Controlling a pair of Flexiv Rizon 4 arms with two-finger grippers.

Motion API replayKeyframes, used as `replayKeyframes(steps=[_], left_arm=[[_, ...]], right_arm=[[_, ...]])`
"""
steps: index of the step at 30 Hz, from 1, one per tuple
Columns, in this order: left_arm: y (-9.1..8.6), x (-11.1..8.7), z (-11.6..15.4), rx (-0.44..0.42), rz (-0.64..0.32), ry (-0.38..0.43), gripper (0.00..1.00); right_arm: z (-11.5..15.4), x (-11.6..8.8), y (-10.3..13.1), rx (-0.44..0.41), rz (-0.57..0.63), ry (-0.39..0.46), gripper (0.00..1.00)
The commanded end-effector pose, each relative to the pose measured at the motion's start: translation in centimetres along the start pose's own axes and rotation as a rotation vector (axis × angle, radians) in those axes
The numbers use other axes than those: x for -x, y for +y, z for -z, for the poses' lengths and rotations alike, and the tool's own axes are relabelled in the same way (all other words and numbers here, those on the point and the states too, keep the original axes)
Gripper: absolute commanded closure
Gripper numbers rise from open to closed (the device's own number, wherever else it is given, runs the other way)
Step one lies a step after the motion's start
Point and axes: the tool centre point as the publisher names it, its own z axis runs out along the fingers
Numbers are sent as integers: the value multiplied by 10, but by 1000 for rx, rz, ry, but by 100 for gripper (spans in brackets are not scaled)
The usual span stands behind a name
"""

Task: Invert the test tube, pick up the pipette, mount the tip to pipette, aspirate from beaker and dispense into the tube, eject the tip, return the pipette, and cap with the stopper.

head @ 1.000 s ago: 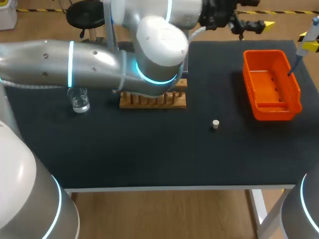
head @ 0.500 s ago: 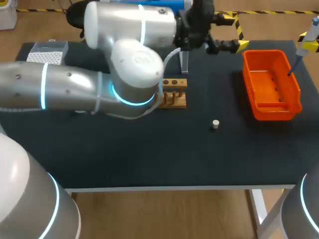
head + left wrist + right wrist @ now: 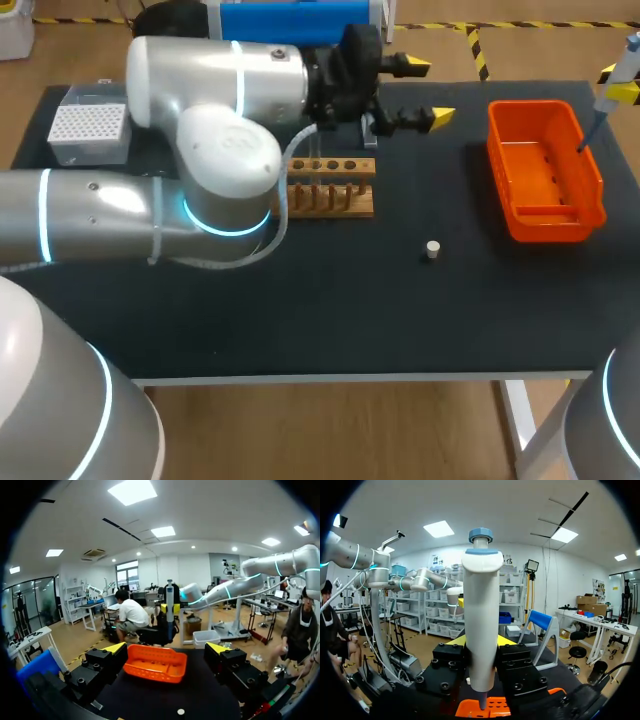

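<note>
1) left gripper (image 3: pixel 424 91): spread wide, empty
2) right gripper (image 3: pixel 481 655): clamping pipette (image 3: pixel 481 615) over orange bin (image 3: pixel 535 105)
3) stopper (image 3: pixel 432 249): on table (image 3: pixel 300 300)

Bright ceiling panels (image 3: pixel 132 491) high above the left tool (image 3: pixel 166 650) fill the room with even white light. The black counter (image 3: pixel 330 300) looks matte, and the shadows on it are faint and soft-edged. The left arm (image 3: pixel 220 85) has broad, soft highlights on its pale shell, along with glowing cyan rings. The white pipette (image 3: pixel 481 630) in the right tool (image 3: pixel 481 642) is softly lit from overhead.
</note>
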Motion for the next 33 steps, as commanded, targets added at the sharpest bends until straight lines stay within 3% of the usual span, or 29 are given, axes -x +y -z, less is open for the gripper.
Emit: replayKeyframes(steps=[1, 22, 33], left_arm=[[10, -1, 19, -199, -5, 8, 0], [47, -5, 70, -233, 27, -8, 0], [58, -4, 82, -229, 40, -2, 0]], right_arm=[[0, 0, 0, -2, 0, 1, 100], [0, 0, 0, -2, 0, 1, 100], [0, 0, 0, -2, 0, 1, 100]])
